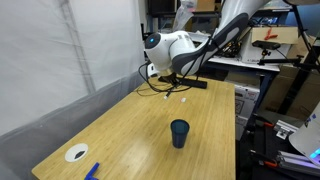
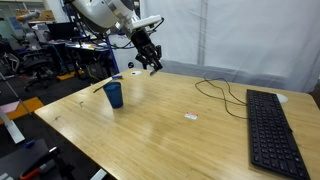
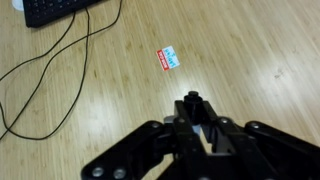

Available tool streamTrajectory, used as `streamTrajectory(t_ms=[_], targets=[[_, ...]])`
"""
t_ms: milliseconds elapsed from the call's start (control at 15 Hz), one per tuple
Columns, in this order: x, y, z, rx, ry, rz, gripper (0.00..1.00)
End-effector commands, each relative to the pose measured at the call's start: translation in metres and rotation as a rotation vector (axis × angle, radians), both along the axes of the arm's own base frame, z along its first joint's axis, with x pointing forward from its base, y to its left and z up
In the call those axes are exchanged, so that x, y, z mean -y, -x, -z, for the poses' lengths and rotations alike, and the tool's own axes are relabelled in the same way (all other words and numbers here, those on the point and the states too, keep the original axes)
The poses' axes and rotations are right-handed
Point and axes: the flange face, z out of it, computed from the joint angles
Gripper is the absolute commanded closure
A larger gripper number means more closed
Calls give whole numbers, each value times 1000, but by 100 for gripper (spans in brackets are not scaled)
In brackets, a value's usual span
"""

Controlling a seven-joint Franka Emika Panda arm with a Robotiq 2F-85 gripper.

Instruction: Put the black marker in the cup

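My gripper (image 3: 192, 125) is shut on the black marker (image 3: 191, 101), whose dark round end sticks out between the fingertips in the wrist view. In both exterior views the gripper (image 1: 172, 86) (image 2: 153, 63) hangs above the wooden table with the marker in it. The dark blue cup (image 1: 179, 132) (image 2: 114, 94) stands upright on the table, apart from the gripper and lower than it. The cup does not show in the wrist view.
A black keyboard (image 2: 272, 135) lies near one table edge, with a thin black cable (image 2: 215, 92) (image 3: 60, 70) looping across the wood. A small red and blue label (image 3: 170, 59) lies flat on the table. A white disc (image 1: 76, 153) and a blue object (image 1: 92, 171) sit near a corner.
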Motion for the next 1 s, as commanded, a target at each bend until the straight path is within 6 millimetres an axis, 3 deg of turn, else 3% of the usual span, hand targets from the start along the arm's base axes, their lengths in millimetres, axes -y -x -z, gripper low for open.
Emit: streamTrajectory(t_ms=[0,200,667,933], targets=[[-2,13,-4,-12,104,-10,95],[-10,22,-5,-29,151,-33,95],[-51,48,-9,-36,161,-152,95],[-59,66,-8,-26,157,-199,95]])
